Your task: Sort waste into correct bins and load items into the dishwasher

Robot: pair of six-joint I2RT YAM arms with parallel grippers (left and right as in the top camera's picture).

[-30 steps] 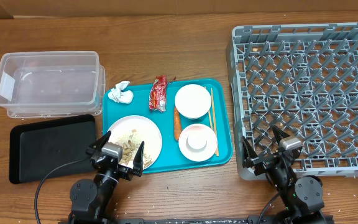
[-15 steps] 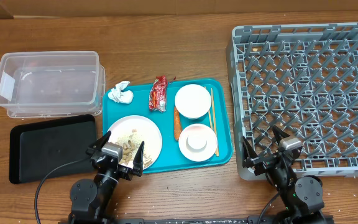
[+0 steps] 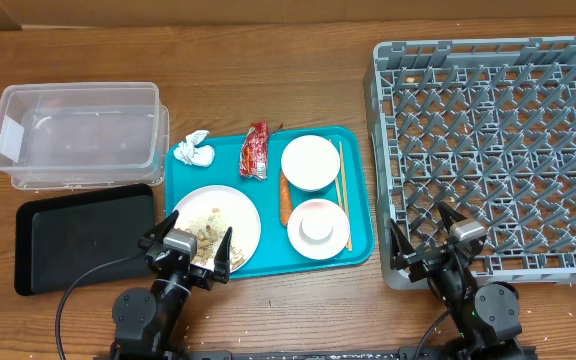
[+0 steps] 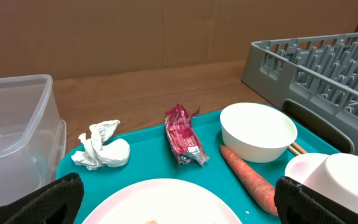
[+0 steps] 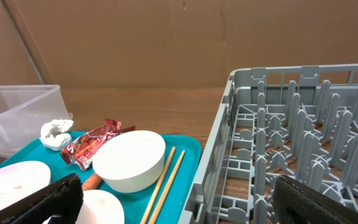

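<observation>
On the teal tray [image 3: 358,252] lie a crumpled white napkin [image 3: 195,150], a red wrapper [image 3: 256,150], a carrot stick [image 3: 286,198], chopsticks [image 3: 342,182], a white bowl [image 3: 310,162], a second bowl with a small cup in it [image 3: 317,228] and a plate with beige scraps [image 3: 214,228]. The clear tub [image 3: 78,134] and black tray [image 3: 83,236] are at the left, the grey rack [image 3: 493,150] at the right. My left gripper [image 3: 190,252] is open at the plate's near edge, fingers [image 4: 30,199] wide apart. My right gripper [image 3: 438,250] is open at the rack's near left corner.
Bare wooden table lies behind the teal tray and along the front edge. The rack's near wall [image 5: 229,155] stands below and behind the right gripper's fingertips. A cardboard wall closes the back of the table.
</observation>
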